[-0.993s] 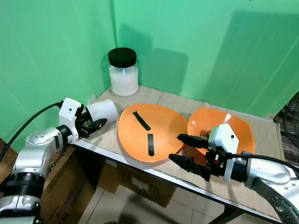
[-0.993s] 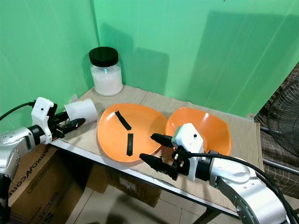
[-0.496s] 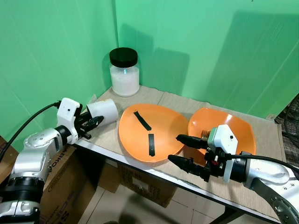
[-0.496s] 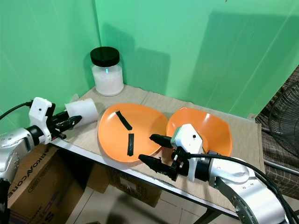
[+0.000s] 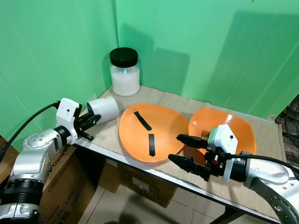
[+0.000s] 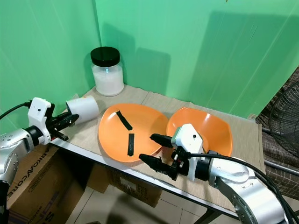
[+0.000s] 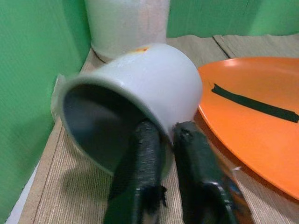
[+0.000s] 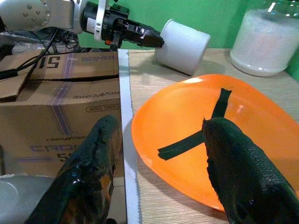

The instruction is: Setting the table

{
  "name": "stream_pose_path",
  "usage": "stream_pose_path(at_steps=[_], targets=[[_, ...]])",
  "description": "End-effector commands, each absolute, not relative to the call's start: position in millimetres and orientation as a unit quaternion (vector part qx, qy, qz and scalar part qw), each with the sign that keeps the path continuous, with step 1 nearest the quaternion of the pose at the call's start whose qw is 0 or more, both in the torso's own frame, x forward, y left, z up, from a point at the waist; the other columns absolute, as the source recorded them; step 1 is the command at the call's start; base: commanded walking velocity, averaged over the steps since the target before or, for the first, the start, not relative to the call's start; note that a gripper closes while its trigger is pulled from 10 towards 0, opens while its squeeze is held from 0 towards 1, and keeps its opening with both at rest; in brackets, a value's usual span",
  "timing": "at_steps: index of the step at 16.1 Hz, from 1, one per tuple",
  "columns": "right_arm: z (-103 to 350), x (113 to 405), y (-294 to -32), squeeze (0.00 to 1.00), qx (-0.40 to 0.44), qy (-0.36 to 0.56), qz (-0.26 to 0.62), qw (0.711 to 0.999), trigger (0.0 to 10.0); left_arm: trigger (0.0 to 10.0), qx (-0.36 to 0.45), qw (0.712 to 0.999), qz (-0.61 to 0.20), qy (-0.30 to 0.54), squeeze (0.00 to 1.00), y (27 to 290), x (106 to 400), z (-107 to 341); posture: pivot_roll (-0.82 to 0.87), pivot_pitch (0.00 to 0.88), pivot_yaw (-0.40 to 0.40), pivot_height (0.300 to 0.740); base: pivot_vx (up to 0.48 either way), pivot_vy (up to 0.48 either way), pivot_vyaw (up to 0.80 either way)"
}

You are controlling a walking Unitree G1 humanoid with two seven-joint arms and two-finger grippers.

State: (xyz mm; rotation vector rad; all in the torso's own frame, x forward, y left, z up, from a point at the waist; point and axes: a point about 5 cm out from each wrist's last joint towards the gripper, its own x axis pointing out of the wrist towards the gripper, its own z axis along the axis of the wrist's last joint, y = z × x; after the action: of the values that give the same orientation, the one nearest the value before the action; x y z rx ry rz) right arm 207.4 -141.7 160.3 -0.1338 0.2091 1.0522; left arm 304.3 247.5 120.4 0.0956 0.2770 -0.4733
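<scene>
Here left end effector [image 7: 163, 140] pinching tilted white cup [image 5: 103, 108] rim, arm outstretched

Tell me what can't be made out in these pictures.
- Inside of the white cup: dark in the left wrist view, contents unclear.
- Small item on the right orange plate: half hidden behind the right gripper in the eye views.
- Jar: top cut off by the right wrist view's edge.

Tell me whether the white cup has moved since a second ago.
Yes. The white cup, pinched by the left claw, has lifted and tipped up toward the jar.
</scene>
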Motion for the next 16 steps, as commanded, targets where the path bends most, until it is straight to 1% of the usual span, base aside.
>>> stream_pose_path(at_steps=[1,3,6,8,10,12,13,15,16], targets=[[162,210,-141,0.0,-0.067,0.093,0.502,0.857,10.0,0.0,0.047,0.964,-0.229,0.125,0.0,246,305,125,-0.13,0.0,-0.016,0.74,0.0,0.0,0.0],[163,211,-141,0.0,-0.068,0.09,0.5,0.858,10.0,0.0,0.043,0.966,-0.227,0.114,0.0,246,306,129,-0.13,0.0,-0.017,0.74,0.0,0.0,0.0],[166,214,-143,0.0,-0.068,0.081,0.488,0.867,10.0,0.0,0.025,0.97,-0.231,0.07,0.0,243,303,145,-0.13,0.0,-0.022,0.74,0.0,0.0,0.0],[170,215,-143,0.0,-0.064,0.072,0.479,0.873,10.0,0.0,0.004,0.968,-0.248,0.037,0.0,236,299,159,-0.12,0.0,-0.029,0.74,0.0,0.0,0.0],[174,216,-143,0.0,-0.054,0.059,0.454,0.887,10.0,0.0,-0.027,0.957,-0.29,-0.003,0.0,220,290,174,-0.11,0.0,-0.042,0.74,0.0,0.0,0.0],[183,219,-142,0.0,-0.019,0.029,0.401,0.915,10.0,0.0,-0.098,0.926,-0.362,-0.049,0.0,196,275,198,-0.11,0.0,-0.049,0.74,0.0,0.0,0.0],[187,220,-140,0.0,-0.002,0.016,0.384,0.923,10.0,0.0,-0.113,0.917,-0.378,-0.062,0.0,190,270,206,-0.1,0.0,-0.056,0.74,0.0,0.0,0.0],[193,223,-136,0.0,0.019,-0.006,0.35,0.937,10.0,0.0,-0.078,0.925,-0.365,-0.068,0.0,182,268,214,-0.1,0.0,-0.061,0.74,0.0,0.0,0.0],[195,229,-135,0.0,0.038,-0.02,0.311,0.949,10.0,2.6,-0.028,0.944,-0.32,-0.076,0.0,176,273,219,-0.1,0.0,-0.06,0.74,0.0,0.0,0.0]])
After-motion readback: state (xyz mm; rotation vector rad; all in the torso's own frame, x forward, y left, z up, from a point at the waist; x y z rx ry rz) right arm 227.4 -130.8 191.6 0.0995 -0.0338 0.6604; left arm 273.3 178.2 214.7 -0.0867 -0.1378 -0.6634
